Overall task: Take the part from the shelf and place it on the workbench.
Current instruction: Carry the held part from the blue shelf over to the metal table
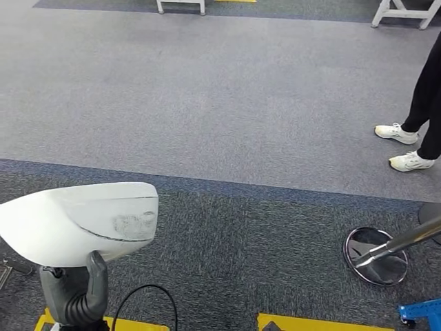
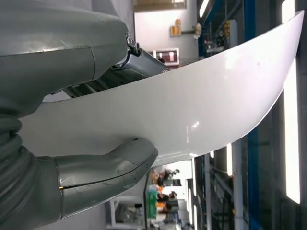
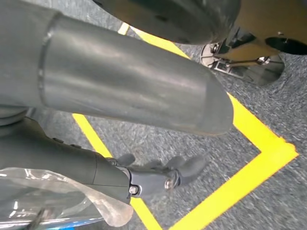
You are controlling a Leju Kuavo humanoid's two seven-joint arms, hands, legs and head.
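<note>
A large white curved shell part (image 1: 78, 221) is carried low at the left of the head view, above the grey carpet. My left hand (image 1: 78, 289) holds it from beneath, thumb up against its underside. In the left wrist view the same white part (image 2: 188, 105) is clamped between the thick grey thumb (image 2: 108, 172) and the darker fingers (image 2: 141, 64). My right hand (image 3: 119, 120) hangs over the carpet with fingers stretched out and apart, holding nothing.
A person's legs and white shoes (image 1: 411, 145) stand at the right. A chrome round stand base with a slanted pole (image 1: 377, 255) sits at lower right, beside a blue frame (image 1: 421, 310). Yellow floor tape (image 1: 312, 322) runs along the bottom. White table legs (image 1: 181, 5) stand far off.
</note>
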